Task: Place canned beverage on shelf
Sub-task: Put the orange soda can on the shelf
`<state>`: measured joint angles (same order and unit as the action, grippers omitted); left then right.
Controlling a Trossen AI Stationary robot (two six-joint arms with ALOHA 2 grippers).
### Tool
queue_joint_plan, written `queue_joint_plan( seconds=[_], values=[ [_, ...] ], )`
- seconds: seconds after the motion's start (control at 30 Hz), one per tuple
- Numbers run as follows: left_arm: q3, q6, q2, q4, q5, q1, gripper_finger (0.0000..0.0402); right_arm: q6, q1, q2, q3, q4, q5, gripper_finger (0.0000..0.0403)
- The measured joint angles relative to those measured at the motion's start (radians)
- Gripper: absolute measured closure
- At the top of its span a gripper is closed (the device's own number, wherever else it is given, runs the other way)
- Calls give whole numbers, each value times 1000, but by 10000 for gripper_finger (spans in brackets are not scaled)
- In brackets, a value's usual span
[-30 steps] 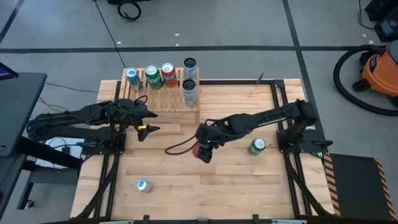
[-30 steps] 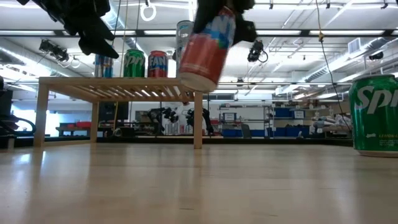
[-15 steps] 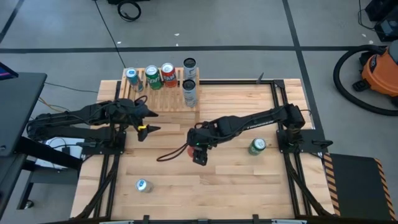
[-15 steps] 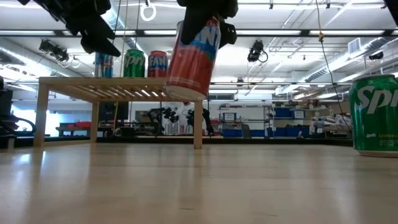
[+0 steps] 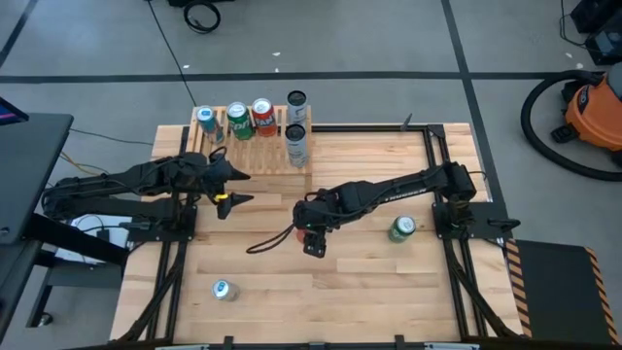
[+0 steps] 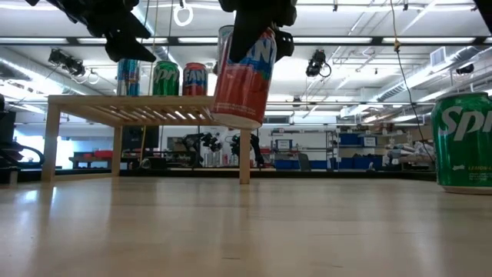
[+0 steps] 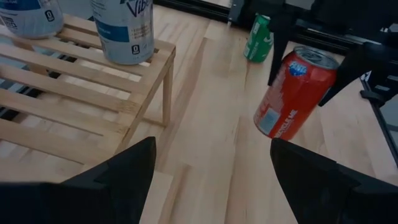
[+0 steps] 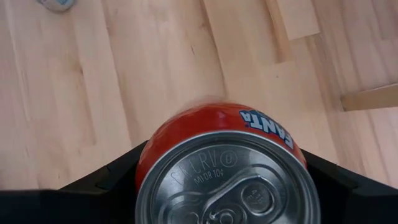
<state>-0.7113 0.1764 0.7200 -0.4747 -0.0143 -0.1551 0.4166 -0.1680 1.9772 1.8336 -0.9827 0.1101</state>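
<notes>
Wooden table point(image 5: 369, 282), bare plank over most of the near half, open floor behind, a dark desk close at the left. Light-wood slatted shelf point(image 5: 255, 154) set at the far left edge of the table, on short legs; five cans standing on it: blue point(image 5: 205, 119), green point(image 5: 238, 121) and red point(image 5: 262, 116) in the back row, two pale cans point(image 5: 296, 144) toward the shelf's right end, front slats left unoccupied. Right gripper point(image 5: 313, 231) near table centre, fingers clamped either side of a red Fanta can point(image 6: 244, 75), held clear of the tabletop and slightly tilted, in front of the shelf's right leg and apart from it. Left gripper point(image 5: 225, 192) hovering just in front of the shelf's near edge, fingers point(image 7: 118, 177) spread apart, holding nothing. Green Sprite can point(image 5: 402, 229) upright on the right side of the table. Small blue-white can point(image 5: 224, 290) near the front left, well apart from everything else.
</notes>
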Motion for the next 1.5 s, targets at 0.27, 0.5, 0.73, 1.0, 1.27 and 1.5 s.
queue_joint_plan(
  seconds=[0.27, 0.5, 0.73, 1.0, 1.27, 1.5],
  values=[
    [0, 60, 0, 0, 1, 0, 83, -44, 62, 0, 0, 75, -29, 96],
    [0, 49, 0, -3, 99, 0, 83, -78, 119, 0, 0, 187, -125, 96],
    [0, -50, 0, 0, 121, 2, 83, -87, 158, 0, 0, 244, -155, 96],
    [0, -52, 0, 0, 121, 2, 83, -106, 189, 0, 0, 319, -222, 96],
    [0, -7, 0, 28, 79, 1, 83, -133, 225, 2, 20, 343, -268, 96],
    [1, 15, 25, 44, 79, 0, 83, -199, 232, 2, 137, 296, -260, 96]
  ],
)
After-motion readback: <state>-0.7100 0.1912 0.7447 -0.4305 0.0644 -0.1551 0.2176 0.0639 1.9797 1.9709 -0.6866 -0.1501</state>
